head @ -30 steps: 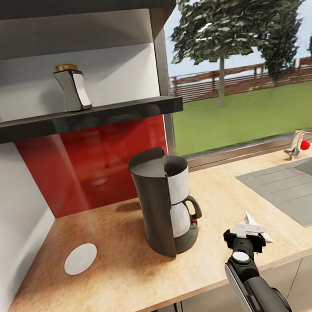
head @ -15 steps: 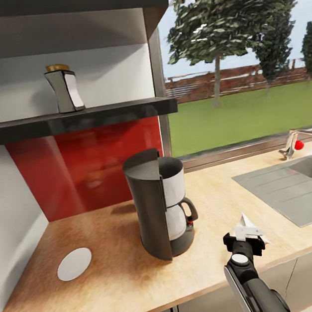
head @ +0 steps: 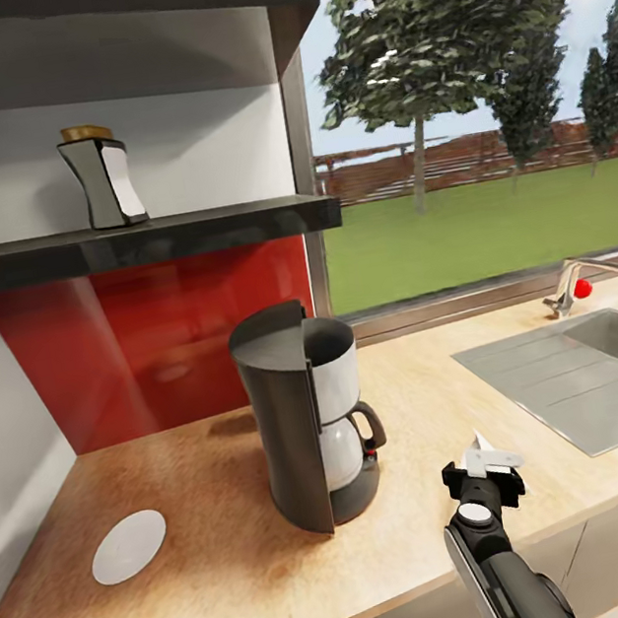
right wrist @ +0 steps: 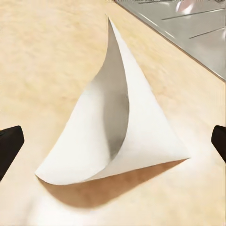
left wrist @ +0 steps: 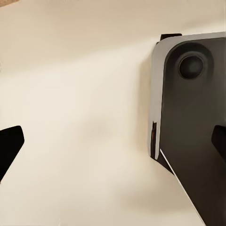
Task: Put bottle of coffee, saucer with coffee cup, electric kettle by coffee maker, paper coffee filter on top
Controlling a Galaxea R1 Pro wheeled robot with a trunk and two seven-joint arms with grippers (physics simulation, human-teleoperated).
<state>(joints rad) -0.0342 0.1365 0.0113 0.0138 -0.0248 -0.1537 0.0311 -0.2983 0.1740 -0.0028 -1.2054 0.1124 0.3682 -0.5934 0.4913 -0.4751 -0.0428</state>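
The dark coffee maker (head: pixel 309 417) stands on the wooden countertop (head: pixel 209 494) with its glass pot in place. Above and to its left, the bottle of coffee (head: pixel 104 177) is on the dark shelf (head: pixel 187 233). A white saucer (head: pixel 129 546) lies flat near the left wall. Right of the coffee maker, my right gripper (head: pixel 484 466) hovers at a white paper coffee filter (head: pixel 481 444). The folded filter (right wrist: pixel 120 132) rests on the counter between the fingers, and the right gripper (right wrist: pixel 113 146) is open. My left gripper (left wrist: pixel 113 146) is open with nothing in it.
A steel sink (head: pixel 599 373) with a faucet (head: pixel 570 286) is set into the counter at the right. A red backsplash (head: pixel 155 343) and a window back the counter. The left wrist view looks at a cream surface and a dark grey panel (left wrist: pixel 193 122).
The whole head view has shifted, so the camera moved; counter, shelf and coffee maker slid left in the picture. The filter now sits more squarely ahead of the right gripper.
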